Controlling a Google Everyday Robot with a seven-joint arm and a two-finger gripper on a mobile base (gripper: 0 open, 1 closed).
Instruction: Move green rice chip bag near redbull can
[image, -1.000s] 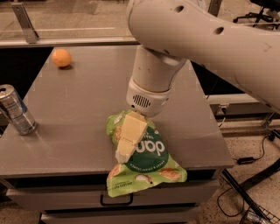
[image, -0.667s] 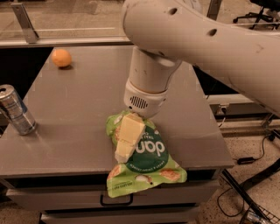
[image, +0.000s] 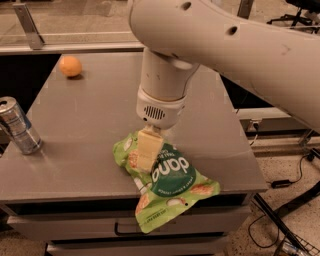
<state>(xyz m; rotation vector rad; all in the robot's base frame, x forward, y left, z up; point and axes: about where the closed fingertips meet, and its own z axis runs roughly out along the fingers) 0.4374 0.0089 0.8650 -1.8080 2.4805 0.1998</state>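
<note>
— Where is the gripper (image: 147, 161)?
— Low over the front half of the table (image: 90, 115). It points straight down from the thick white arm (image: 165, 75), which reaches in from the upper right. It sits right on the bag (image: 176, 176).

— Open or closed?
— Partly open, and closing on the bag. One cream finger (image: 149, 147) lies flat against the bag's upper left part, and the green film puckers up around it. The other finger is hidden behind the bag.

— And the bag itself?
— It is at the table's front edge, a little right of the middle. Its upper end is at the gripper and its dark-green round logo faces up. Its lower end sticks out past the front edge, over the drawer (image: 70, 225) below. I cannot tell whether the part under the gripper touches the tabletop.

— The can (image: 19, 127)?
— It stands at the table's left edge with its shiny top showing. It is well apart from the bag, with bare grey tabletop between them.

— Anything else up there?
— An orange (image: 70, 66) lies near the far left corner, well apart from both the can and the bag.
</note>
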